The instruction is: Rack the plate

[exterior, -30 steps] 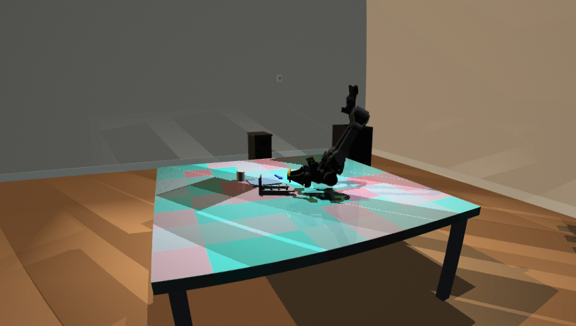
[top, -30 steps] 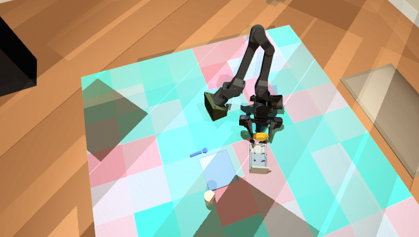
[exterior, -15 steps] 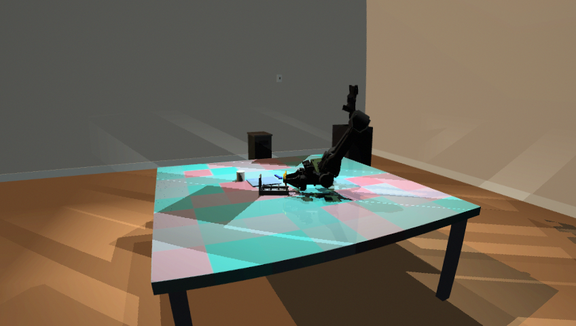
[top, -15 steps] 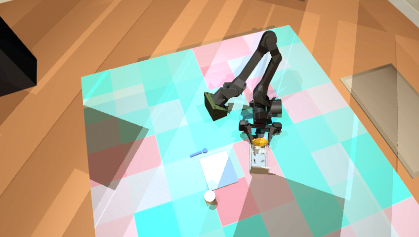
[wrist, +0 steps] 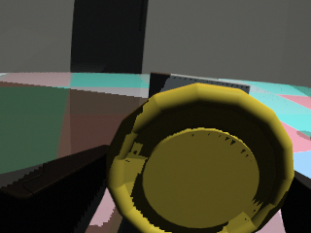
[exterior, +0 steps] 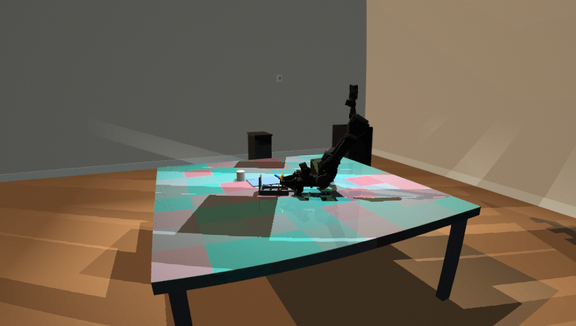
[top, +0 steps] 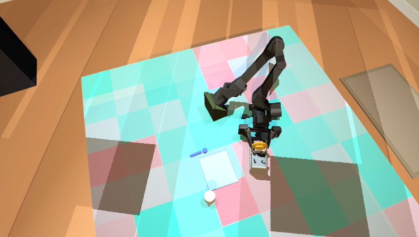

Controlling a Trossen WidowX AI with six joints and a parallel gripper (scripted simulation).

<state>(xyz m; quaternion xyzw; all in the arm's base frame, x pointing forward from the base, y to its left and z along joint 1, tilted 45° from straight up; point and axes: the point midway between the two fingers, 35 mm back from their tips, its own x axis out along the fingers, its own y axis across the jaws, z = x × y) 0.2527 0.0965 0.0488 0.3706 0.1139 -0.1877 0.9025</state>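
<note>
On the left of the bench (top: 100, 97) lie a blue spoon-like utensil (top: 197, 152), a pale sheet (top: 219, 169) and a white cup (top: 209, 195), all well apart from the work. To their right, the dish rack (top: 258, 162) sits just below the end effector (top: 259, 144), which pinches the yellow plate (wrist: 202, 165) on edge at the rack's near end. In the wrist view the plate stands nearly upright above the rails. The step probably calls for lowering it straight between two rails, keeping it vertical, releasing only once its rim seems seated.
</note>
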